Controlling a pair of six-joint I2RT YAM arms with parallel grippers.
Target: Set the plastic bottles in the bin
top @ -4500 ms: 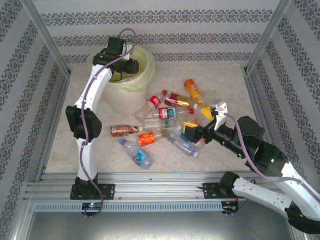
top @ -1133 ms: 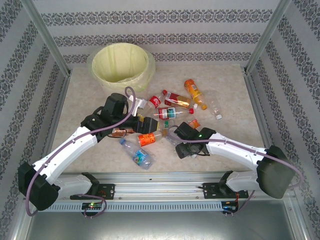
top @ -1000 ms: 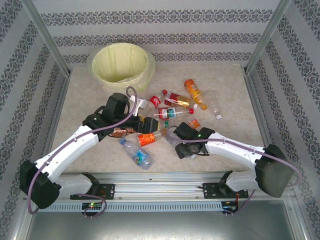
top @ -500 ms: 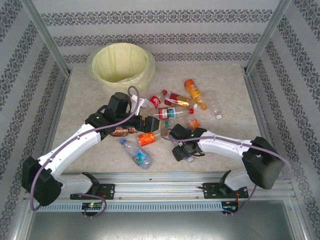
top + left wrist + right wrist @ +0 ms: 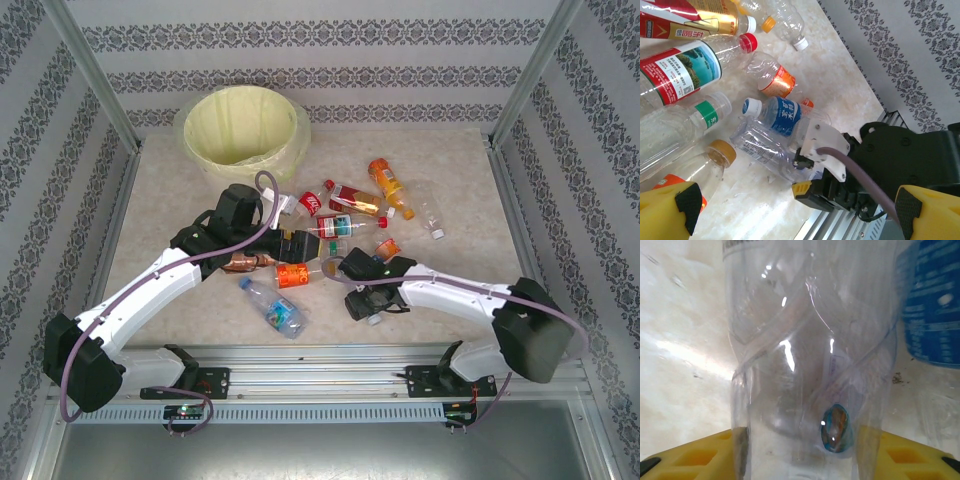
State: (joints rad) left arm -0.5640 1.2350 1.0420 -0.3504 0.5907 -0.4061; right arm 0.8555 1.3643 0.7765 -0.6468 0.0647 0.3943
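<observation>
Several plastic bottles [image 5: 335, 228] lie scattered mid-table in front of the cream bin [image 5: 292, 150], whose yellow bag liner gapes upward at the back left. My right gripper [image 5: 366, 300] is low at the near edge of the pile, and its yellow fingers [image 5: 695, 456] press both sides of a clear bottle [image 5: 810, 365] lying on the table. From the left wrist, that clear bottle [image 5: 760, 145] runs into the right gripper [image 5: 801, 174]. My left gripper [image 5: 300, 245] hovers open over the pile, above an orange-labelled bottle [image 5: 293, 275], with nothing between its yellow fingers [image 5: 670, 215].
A blue-labelled bottle [image 5: 782, 115] lies right beside the gripped one. Another blue-labelled bottle [image 5: 275, 305] rests alone toward the near edge. An orange bottle [image 5: 385, 180] and a clear one [image 5: 430, 218] lie on the right side. Patterned walls and metal posts enclose the table.
My right gripper slid a little left and toward the near edge, and its jaws narrowed onto the clear bottle. The left arm moved far out over the pile and opened fully.
</observation>
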